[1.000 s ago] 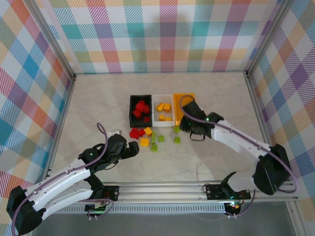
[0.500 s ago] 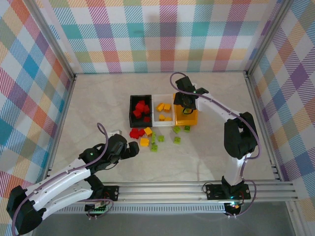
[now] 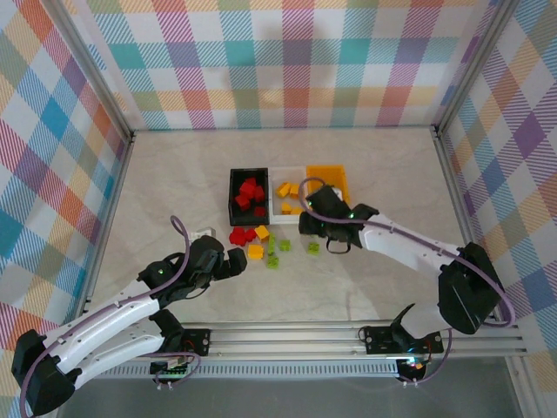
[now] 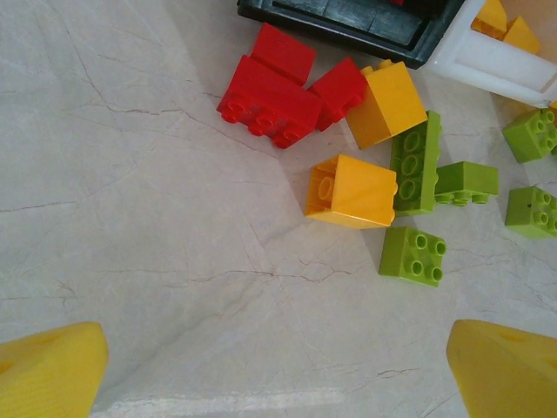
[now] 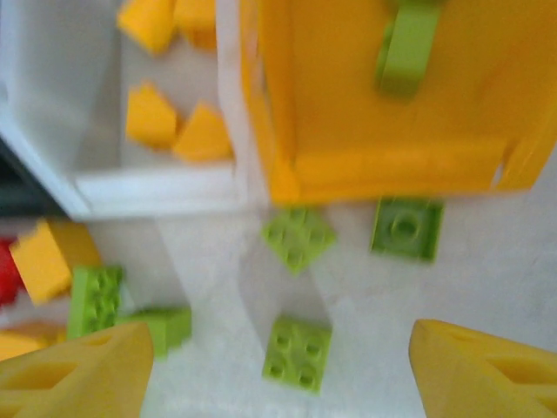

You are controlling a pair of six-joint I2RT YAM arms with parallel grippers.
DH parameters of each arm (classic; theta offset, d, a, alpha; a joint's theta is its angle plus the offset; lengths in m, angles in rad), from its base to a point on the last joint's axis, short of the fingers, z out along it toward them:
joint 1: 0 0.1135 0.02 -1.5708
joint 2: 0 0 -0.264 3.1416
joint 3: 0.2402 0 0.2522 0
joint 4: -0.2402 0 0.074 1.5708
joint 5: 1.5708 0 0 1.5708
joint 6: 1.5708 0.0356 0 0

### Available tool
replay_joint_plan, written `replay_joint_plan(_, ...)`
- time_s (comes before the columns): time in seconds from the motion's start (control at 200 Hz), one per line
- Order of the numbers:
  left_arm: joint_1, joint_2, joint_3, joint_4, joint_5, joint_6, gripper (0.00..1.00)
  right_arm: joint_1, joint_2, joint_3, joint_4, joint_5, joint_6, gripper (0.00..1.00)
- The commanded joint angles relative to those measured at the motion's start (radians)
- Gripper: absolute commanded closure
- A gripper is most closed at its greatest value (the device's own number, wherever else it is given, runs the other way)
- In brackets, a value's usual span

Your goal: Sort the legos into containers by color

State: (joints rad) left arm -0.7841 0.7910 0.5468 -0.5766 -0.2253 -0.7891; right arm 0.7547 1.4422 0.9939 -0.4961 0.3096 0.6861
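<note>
Loose legos (image 3: 261, 244) in red, yellow and lime lie on the table (image 3: 174, 183) just before the three bins. The black bin (image 4: 348, 17) holds reds, the white bin (image 5: 157, 187) yellows, and the orange bin (image 5: 392, 165) one green brick (image 5: 405, 52) (greens evidently go there). The right gripper (image 5: 278, 366) hangs over the green strays (image 5: 298, 235), fingers spread wide, empty. The left gripper (image 4: 277, 374) is likewise wide and empty, near the red-yellow cluster (image 4: 270, 96). Judged step: picking out the next green. The next move calls for a descent astride one brick — clear of its neighbours — then closing on it.
</note>
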Motion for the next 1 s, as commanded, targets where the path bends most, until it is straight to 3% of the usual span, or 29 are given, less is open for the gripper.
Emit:
replay_joint_plan(0.0, -0.006, 0.006, 0.022, -0.015, 0.000, 0.011, 0.00, 0.032, 0.045, -0.045, 0.043, -0.024, 0.061, 0.22)
replay_joint_plan(0.28, -0.006, 0.009, 0.013, -0.016, 0.001, 0.008, 0.00, 0.044, 0.242, -0.032, 0.100, -0.038, 0.057, 0.27)
replay_joint_plan(0.47, -0.006, 0.008, 0.021, -0.017, 0.001, 0.011, 0.00, 0.045, 0.289, -0.027, 0.100, -0.030, 0.072, 0.47)
replay_joint_plan(0.645, -0.006, 0.024, 0.043, -0.004, 0.012, 0.039, 0.00, 0.048, 0.223, -0.038, 0.113, -0.032, 0.065, 0.64)
replay_joint_plan(0.83, -0.006, 0.052, 0.056, 0.018, 0.027, 0.053, 0.00, 0.037, 0.072, -0.003, 0.079, 0.045, 0.017, 0.68)
replay_joint_plan(0.995, -0.010, 0.084, 0.063, 0.037, 0.036, 0.056, 0.00, -0.052, 0.054, 0.087, 0.048, 0.062, -0.035, 0.68)
